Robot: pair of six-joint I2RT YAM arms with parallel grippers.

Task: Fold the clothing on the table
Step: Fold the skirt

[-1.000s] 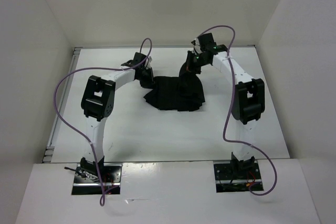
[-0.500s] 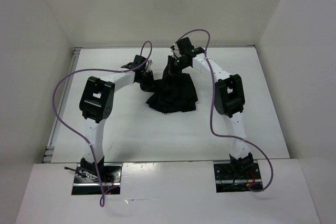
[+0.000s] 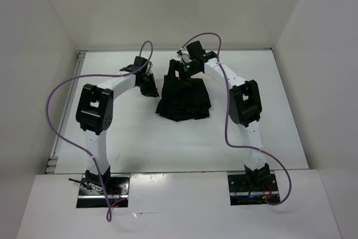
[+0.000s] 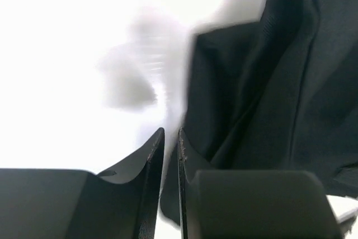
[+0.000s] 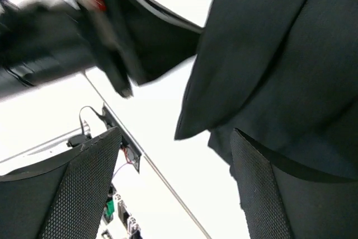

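Top view: the clothing [image 3: 183, 100] lies in a black heap just above the centre of the frame, on the far half of the table [image 3: 168, 144]. It is bunched rather than flat, with vertical creases running down it and a ragged lower edge.

The right gripper [image 5: 174, 132] sits at the top edge of the heap, and its wrist view is clear: the 2 fingers [image 5: 84, 188] stand wide apart with nothing between them. Past them a fold of dark fabric fills the upper right of that frame, with white table in the lower middle.

Over to the left gripper [image 4: 170, 132], just beside the heap's upper-left edge in the top view. Its 2 fingers are pressed almost together, with only a thin slit showing between them. In its wrist view the fabric fills the right side and runs down behind the right-hand finger; the left side is bare white table. I cannot tell whether any cloth is caught in that slit.
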